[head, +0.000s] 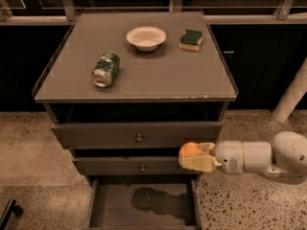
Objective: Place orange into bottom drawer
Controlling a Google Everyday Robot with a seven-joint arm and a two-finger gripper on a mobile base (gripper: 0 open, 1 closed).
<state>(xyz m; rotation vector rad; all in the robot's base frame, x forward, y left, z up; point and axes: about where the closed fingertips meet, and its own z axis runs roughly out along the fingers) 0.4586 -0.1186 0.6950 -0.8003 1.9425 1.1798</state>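
Note:
The orange (190, 150) is small, round and bright, held between the pale fingers (196, 164) of my gripper (194, 156). The gripper reaches in from the right on a white arm and hangs in front of the middle drawer, above the right side of the bottom drawer (144, 204). The bottom drawer is pulled out, a shallow grey tray with a bare floor carrying the gripper's shadow. The gripper is shut on the orange.
On the cabinet top (144, 80) lie a green can on its side (106, 68), a white bowl (146, 37) and a green-and-yellow sponge (191, 39). Two upper drawers with round knobs (139, 138) are closed. Speckled floor lies on both sides.

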